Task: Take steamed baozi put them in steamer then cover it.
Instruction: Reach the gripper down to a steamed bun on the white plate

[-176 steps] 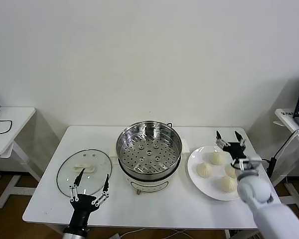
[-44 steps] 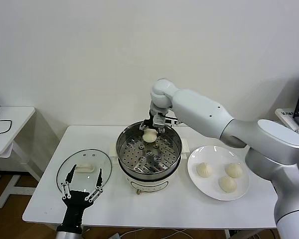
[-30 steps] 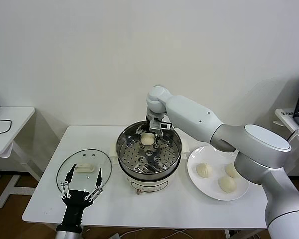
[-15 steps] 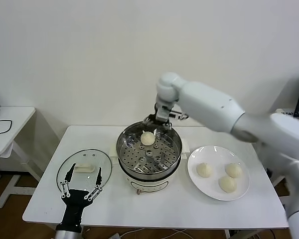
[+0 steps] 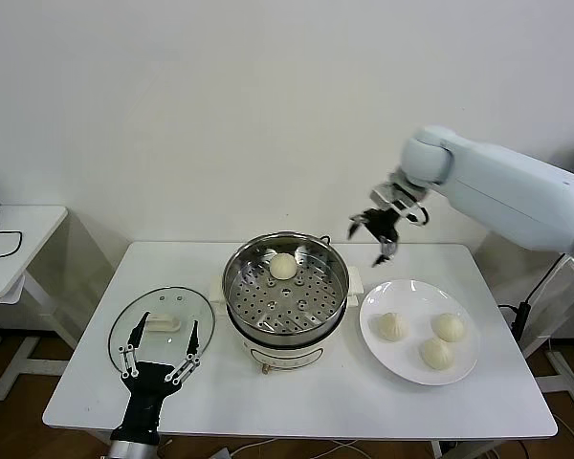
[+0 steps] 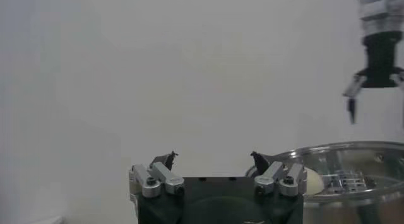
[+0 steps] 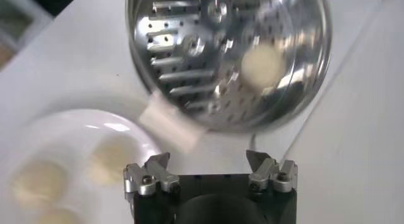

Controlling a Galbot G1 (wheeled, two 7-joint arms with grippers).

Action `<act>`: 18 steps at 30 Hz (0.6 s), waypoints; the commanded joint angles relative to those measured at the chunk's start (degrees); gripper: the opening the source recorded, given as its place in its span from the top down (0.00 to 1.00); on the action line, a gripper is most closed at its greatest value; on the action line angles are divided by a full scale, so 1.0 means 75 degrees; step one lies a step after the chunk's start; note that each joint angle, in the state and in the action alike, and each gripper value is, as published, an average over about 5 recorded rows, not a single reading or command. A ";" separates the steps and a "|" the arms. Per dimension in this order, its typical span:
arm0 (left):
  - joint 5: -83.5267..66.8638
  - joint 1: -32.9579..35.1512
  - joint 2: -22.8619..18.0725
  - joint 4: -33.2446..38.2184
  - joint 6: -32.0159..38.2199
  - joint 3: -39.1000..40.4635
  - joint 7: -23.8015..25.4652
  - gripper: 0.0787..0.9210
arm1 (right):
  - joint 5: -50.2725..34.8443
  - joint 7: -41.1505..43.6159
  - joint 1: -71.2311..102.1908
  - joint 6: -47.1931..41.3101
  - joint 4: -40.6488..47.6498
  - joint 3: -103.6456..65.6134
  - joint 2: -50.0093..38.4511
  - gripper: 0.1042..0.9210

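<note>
One steamed baozi (image 5: 283,266) lies alone on the perforated tray at the far side of the steamer (image 5: 285,290). Half a second ago the right tool (image 5: 380,233) hung directly over the pot's far rim. It has since swung away to the robot's right and now hangs in the air between the steamer and the plate (image 5: 419,331), above the table's far edge, fingers spread apart and holding nothing. The bun it released has not moved.

Three baozi remain on the white plate (image 7: 38,134), to the right of the steamer: one toward the steamer (image 5: 392,326), one toward the far right (image 5: 449,327), one nearest the robot (image 5: 436,353). They sit near one another but apart.

The cover (image 5: 163,327) lies flat on the white table (image 5: 297,392) to the left of the steamer, cream handle up, in the same place as before. The left tool (image 5: 160,352) hangs over the cover's near edge, fingers spread wide and empty, much as it was a moment ago.

The left wrist view shows the steamer rim (image 6: 341,156) with the bun (image 6: 313,180) showing above it, and the right tool (image 6: 377,82) farther off, above the pot.

A second white table (image 5: 10,244) stands well off to the left with a black cable (image 5: 0,241) on it.
</note>
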State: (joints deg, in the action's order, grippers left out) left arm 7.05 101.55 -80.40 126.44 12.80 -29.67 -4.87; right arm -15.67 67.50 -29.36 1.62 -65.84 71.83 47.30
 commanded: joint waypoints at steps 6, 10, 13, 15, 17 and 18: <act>0.0034 0.0058 -0.0046 -0.0028 0.0022 -0.0024 -0.0014 0.12 | -0.0424 -0.0643 0.1524 -0.1207 -0.0013 0.0287 -0.0871 0.12; 0.0034 0.0055 -0.0053 -0.0053 0.0027 -0.0035 -0.0019 0.12 | -0.0260 -0.0760 0.1841 -0.1192 0.0062 0.0103 -0.0742 0.12; 0.0034 0.0043 -0.0055 -0.0066 0.0022 -0.0031 -0.0024 0.12 | -0.0157 -0.0877 0.2014 -0.1170 0.0163 -0.0015 -0.0612 0.12; 0.0033 0.0039 -0.0057 -0.0071 0.0021 -0.0031 -0.0027 0.12 | -0.0110 -0.0956 0.2111 -0.1149 0.0247 -0.0085 -0.0517 0.12; 0.0032 0.0038 -0.0057 -0.0077 0.0024 -0.0037 -0.0030 0.12 | -0.0082 -0.1033 0.2194 -0.1122 0.0328 -0.0151 -0.0432 0.12; 0.0031 0.0037 -0.0056 -0.0080 0.0026 -0.0041 -0.0031 0.12 | -0.0076 -0.1069 0.2230 -0.1110 0.0365 -0.0182 -0.0393 0.12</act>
State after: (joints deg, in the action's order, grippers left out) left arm 7.30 101.84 -80.84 125.96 12.95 -29.92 -5.07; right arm -16.61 61.64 -16.98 -5.17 -64.15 71.47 44.06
